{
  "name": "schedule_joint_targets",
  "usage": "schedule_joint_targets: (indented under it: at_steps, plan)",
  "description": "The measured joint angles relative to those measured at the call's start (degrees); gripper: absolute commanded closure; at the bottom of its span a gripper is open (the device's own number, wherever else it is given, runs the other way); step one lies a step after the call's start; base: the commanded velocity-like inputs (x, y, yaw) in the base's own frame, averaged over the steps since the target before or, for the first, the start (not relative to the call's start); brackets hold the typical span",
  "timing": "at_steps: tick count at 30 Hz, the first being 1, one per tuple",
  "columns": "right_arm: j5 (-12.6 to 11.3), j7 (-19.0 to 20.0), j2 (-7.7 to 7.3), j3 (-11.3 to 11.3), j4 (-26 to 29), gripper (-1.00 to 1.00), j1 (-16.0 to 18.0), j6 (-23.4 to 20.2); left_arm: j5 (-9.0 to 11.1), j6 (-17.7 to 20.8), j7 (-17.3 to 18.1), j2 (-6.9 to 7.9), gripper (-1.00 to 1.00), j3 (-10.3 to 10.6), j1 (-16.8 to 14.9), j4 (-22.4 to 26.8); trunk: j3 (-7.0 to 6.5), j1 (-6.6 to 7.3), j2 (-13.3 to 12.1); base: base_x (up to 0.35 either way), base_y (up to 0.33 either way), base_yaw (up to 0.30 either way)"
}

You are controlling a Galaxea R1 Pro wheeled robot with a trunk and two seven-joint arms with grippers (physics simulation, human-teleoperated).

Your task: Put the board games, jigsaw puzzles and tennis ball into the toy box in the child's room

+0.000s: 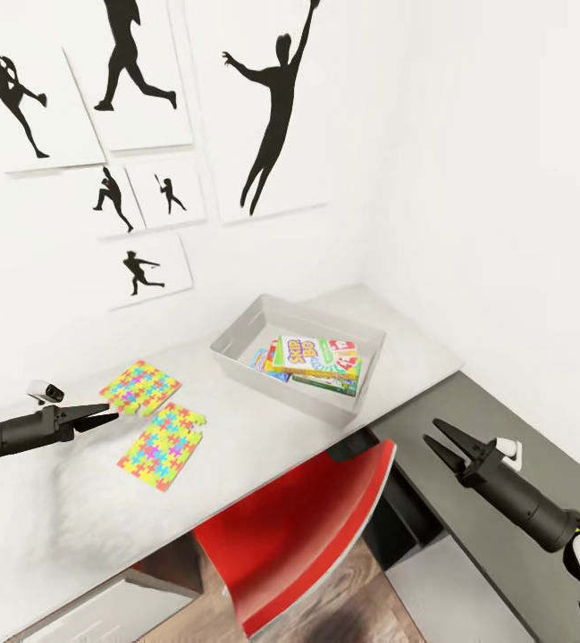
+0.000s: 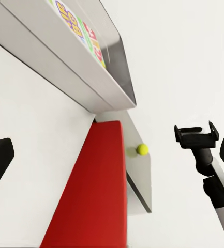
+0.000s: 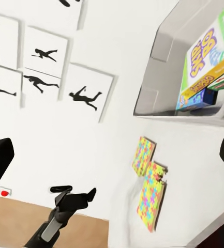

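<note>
The light grey toy box (image 1: 236, 339) stands at the back of the pale table (image 1: 263, 446). In it lie the SKIP-BO board game (image 1: 318, 354), a blue one (image 1: 259, 360) and a green-and-white one (image 1: 325, 382). Two jigsaw puzzles (image 1: 140, 388) (image 1: 162, 444) lie flat on the table left of the box. My left gripper (image 1: 111, 413) hovers open and empty just left of them. Over the dark grey section (image 1: 495, 420) my right gripper (image 1: 431, 431) is open and empty. The tennis ball (image 2: 142, 149) rests on the dark grey section just past the chair's back.
A red chair (image 1: 307, 527) is tucked under the table's front edge between my arms. White walls with black sports prints (image 1: 276, 107) close the back and right. Wood floor (image 1: 325, 607) shows below the chair.
</note>
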State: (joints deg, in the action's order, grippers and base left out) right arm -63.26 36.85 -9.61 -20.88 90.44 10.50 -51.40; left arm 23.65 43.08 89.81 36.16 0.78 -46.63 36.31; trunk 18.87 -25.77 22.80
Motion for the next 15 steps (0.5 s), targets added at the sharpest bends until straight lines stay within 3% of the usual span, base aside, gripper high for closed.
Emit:
schedule_joint_targets:
  at_steps: [5,15]
  plan:
    - [1.21,0.03,0.18,0.10,0.00,-1.00,0.01,0.55,0.04,-0.01,0.00,0.02,-1.00,-0.01,-0.01,-0.02,-0.36,0.00,0.02,-0.220,0.000,0.000]
    - [1.97,0.03,0.20,0.07,0.00,-1.00,0.00,0.67,0.14,0.06,0.00,-0.04,-1.00,-0.07,0.00,-0.01,-1.27,0.02,0.02,-0.031,0.000,0.000]
